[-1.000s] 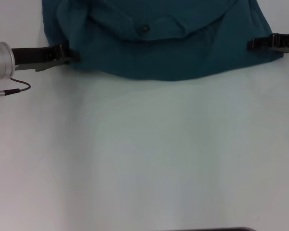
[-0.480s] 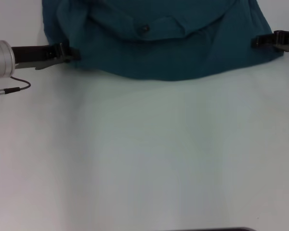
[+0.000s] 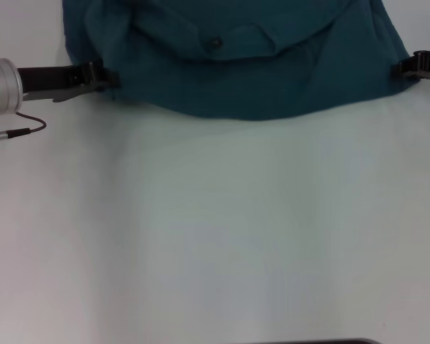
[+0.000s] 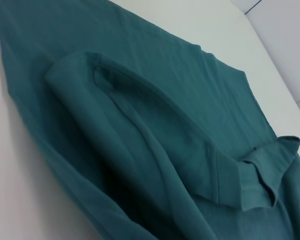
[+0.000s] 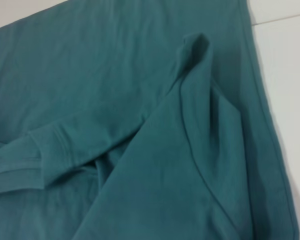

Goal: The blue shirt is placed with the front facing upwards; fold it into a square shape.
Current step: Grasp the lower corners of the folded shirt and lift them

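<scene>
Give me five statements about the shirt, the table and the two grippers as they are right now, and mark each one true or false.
1. The blue shirt lies at the far edge of the table. True.
2. The left gripper is at the shirt's left edge. True.
3. The right gripper rests on the middle of the shirt. False: it is at the shirt's right edge.
4. Block letters show on the shirt's upper side. False: only plain teal cloth and a small dark button show.
5. The shirt is red. False: it is teal-blue.
</scene>
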{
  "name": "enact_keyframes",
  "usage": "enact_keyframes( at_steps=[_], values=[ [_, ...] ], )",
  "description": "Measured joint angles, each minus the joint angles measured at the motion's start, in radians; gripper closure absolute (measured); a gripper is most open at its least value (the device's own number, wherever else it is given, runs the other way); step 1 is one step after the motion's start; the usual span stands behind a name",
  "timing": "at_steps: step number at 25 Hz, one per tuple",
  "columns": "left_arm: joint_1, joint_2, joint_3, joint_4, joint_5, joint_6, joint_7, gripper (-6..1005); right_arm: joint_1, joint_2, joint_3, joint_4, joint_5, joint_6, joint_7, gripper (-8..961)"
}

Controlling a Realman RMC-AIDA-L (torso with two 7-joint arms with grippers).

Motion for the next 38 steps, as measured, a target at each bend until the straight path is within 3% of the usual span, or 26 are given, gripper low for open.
enact_keyframes(
  at_steps=[8,11,27,38],
  values=[
    [0.002,0.001,0.0,-0.005,-0.002,-0.002,0.0,978,-0.004,-0.005,0.01,-0.027,0.008,-0.042,0.0,721],
    [0.002,0.001,0.0,-0.008,-0.002,-0.002,0.0,978,-0.004,-0.005,0.009,-0.029,0.005,-0.043,0.007,946],
    [0.004,0.001,-0.004,-0.01,-0.005,-0.006,0.007,979,-0.022,-0.022,0.008,-0.065,0.003,-0.085,-0.006,946],
    [0.005,-0.001,-0.005,-0.011,-0.005,-0.006,0.009,979,-0.021,-0.019,0.009,-0.061,0.001,-0.07,0.012,530]
  ],
)
